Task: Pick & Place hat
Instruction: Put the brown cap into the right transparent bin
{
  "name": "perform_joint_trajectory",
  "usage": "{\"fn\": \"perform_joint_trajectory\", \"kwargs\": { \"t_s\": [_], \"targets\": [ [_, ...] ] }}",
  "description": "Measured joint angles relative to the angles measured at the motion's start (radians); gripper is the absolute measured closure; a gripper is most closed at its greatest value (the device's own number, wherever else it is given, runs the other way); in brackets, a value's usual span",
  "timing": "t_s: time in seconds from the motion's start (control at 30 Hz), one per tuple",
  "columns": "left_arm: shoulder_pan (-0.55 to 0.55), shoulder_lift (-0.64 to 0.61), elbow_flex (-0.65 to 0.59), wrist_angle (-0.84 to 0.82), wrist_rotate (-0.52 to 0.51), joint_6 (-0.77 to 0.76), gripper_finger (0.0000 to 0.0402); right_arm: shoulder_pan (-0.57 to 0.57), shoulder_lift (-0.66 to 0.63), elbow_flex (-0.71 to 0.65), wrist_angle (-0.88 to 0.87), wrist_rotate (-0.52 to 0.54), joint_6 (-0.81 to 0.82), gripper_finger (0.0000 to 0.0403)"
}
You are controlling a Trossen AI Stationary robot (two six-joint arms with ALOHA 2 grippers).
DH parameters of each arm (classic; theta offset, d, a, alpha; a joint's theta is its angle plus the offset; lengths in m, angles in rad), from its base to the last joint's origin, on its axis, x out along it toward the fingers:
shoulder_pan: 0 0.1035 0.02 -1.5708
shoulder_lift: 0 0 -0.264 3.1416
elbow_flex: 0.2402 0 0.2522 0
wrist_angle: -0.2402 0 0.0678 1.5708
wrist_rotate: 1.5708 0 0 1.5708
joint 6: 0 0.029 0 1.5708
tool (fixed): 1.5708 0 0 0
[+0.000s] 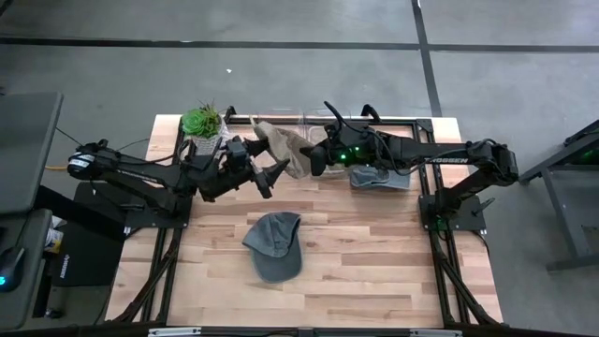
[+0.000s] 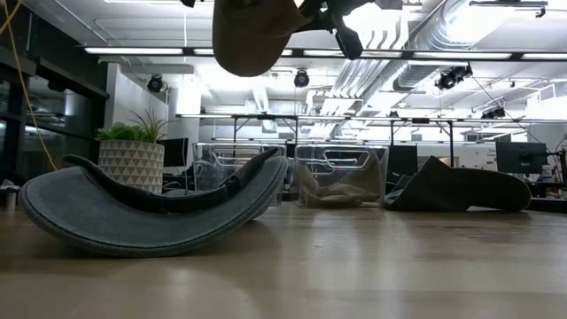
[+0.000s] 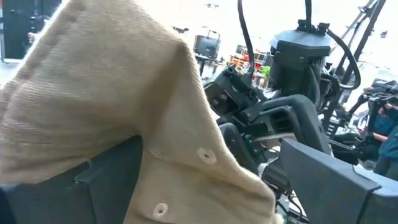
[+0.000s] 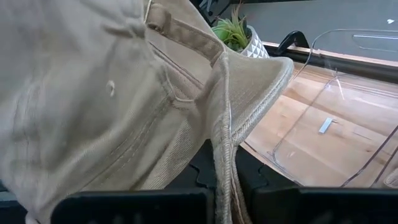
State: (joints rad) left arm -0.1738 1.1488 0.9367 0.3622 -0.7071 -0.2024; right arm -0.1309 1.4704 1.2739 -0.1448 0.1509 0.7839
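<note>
A tan hat (image 1: 284,145) hangs in the air over the table's far middle, between both arms; in the low view the tan hat (image 2: 252,31) is well above the tabletop. My right gripper (image 1: 316,157) reaches in from the right and is shut on it. My left gripper (image 1: 269,175) sits just left of and below the hat, with its fingers apart. In the left wrist view the hat (image 3: 124,112) drapes over one finger, and I cannot tell whether they touch. A dark grey cap (image 1: 276,245) rests on its crown on the table's middle. My right gripper (image 4: 224,200) pinches the rim of the tan hat's crown between its two fingers. It comes in roughly level from the table's right side. The hat is lifted clear of the table, and its crown (image 4: 93,106) bulges out ahead of the fingers toward the left arm.
Another grey hat (image 1: 379,178) lies flat under the right arm. A potted plant (image 1: 201,122) stands at the far left corner. Clear plastic bins (image 2: 337,177) sit along the far edge. Bare wood (image 1: 374,271) shows on the near half around the grey cap.
</note>
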Motion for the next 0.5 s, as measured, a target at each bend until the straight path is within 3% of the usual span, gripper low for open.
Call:
{"fn": "perform_joint_trajectory", "kwargs": {
  "t_s": [0.23, 0.5],
  "targets": [
    [-0.100, 0.000, 0.000, -0.105, -0.164, -0.061, 0.0039, -0.025, -0.001, 0.000, -0.009, 0.001, -0.018, 0.0397],
    [-0.208, 0.000, 0.000, -0.350, -0.305, -0.328, 0.0039, -0.058, -0.024, 0.000, -0.038, -0.004, -0.053, 0.0397]
  ]
}}
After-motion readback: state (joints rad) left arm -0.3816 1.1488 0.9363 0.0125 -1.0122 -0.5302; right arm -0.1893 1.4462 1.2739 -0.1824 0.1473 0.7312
